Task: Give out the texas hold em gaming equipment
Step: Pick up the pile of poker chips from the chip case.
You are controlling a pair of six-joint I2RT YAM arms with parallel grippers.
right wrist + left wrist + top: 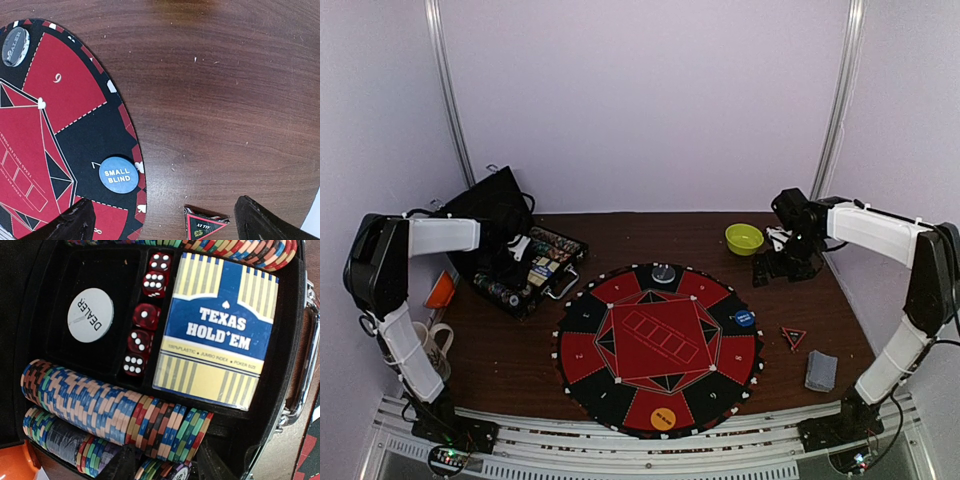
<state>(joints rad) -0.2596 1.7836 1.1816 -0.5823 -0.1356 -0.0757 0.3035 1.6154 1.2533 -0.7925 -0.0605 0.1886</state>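
Left gripper (167, 456) straddles poker chips (97, 457) at six o'clock from card box (220, 325), grip unclear; best to close squarely and lift straight; right gripper (165, 220) wide

Pale lilac walls (640, 100), brown wooden table (650, 235)

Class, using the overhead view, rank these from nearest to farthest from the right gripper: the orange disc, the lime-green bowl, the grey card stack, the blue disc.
From the right gripper:
1. lime-green bowl, just to its left.
2. blue disc, on the right edge of the mat.
3. grey card stack, off the mat, near right.
4. orange disc, at the mat's near edge.
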